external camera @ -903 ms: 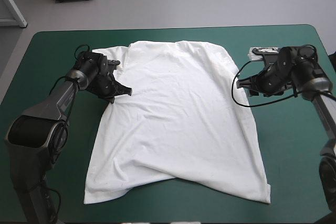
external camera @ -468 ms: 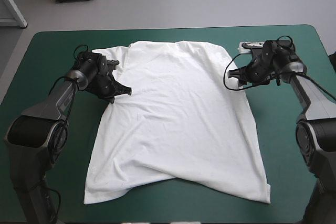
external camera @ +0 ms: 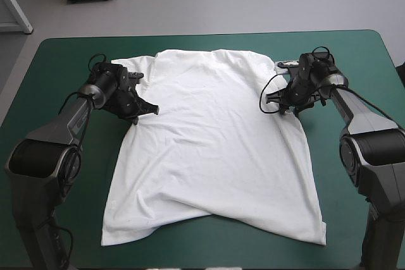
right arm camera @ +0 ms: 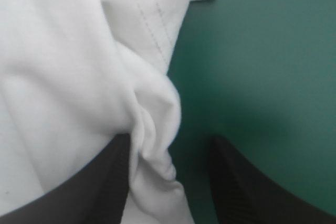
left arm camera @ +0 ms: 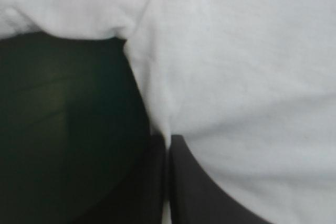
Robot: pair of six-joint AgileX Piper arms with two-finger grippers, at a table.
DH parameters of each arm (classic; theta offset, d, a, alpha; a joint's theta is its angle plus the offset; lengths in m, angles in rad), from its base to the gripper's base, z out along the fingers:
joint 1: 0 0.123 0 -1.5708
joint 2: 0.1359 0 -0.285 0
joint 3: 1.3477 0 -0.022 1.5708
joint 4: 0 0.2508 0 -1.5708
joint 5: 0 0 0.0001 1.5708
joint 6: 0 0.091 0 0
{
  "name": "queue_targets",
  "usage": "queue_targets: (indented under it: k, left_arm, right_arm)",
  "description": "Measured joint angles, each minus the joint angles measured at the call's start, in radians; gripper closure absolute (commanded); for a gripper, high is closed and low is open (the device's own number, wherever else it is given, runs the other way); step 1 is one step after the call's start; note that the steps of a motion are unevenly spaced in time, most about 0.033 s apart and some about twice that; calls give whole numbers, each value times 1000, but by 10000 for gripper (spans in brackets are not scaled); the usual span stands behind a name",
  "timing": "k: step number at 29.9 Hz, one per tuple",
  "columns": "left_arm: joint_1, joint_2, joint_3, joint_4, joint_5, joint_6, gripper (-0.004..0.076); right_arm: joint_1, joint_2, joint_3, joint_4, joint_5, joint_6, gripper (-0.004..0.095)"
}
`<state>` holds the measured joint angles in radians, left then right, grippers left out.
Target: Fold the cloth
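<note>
Table under teal-green cover (external camera: 354, 55), white T-shirt (external camera: 215, 150) spread mostly flat at its middle, neck end toward the far edge, hem toward the near edge. Hem is uneven, with a creased fold along the near-left part. Left arm comes in over the left side of the table, right arm over the right side, both low at the shirt's far half, one at each side edge.

Left gripper (external camera: 150, 110) sits at the shirt's left edge just under the sleeve. In the left wrist view the left gripper (left arm camera: 168, 142) is pressed together, pinching the T-shirt (left arm camera: 247, 77) at its edge, a thin white sliver between the black fingers, and cover (left arm camera: 63, 129) beside it.

Right gripper (external camera: 273, 107) is at the right edge under the other sleeve. In the right wrist view the right gripper (right arm camera: 169, 139) is spread, black fingers (right arm camera: 110, 177) apart. A bunched fold of T-shirt (right arm camera: 63, 77) lies between them, against one finger. Cover (right arm camera: 273, 51) shows by the other.
</note>
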<state>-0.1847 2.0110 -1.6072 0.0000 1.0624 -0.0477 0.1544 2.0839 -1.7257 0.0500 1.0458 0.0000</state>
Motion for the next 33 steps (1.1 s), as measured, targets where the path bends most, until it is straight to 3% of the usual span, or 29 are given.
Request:
queue_targets:
  k: [3,4,17,33]
  left_arm:
    - [0,0,0,0,-1,0,745]
    - [0,0,0,0,-1,1,746]
    - [3,25,-70,7,19,18,745]
    - [8,-57,-569,-42,151,91,745]
  right_arm:
    - [9,14,-11,4,25,9,908]
    - [12,18,-13,10,28,12,918]
    - [22,44,-124,0,122,44,925]
    - [22,-147,-431,-13,202,36,925]
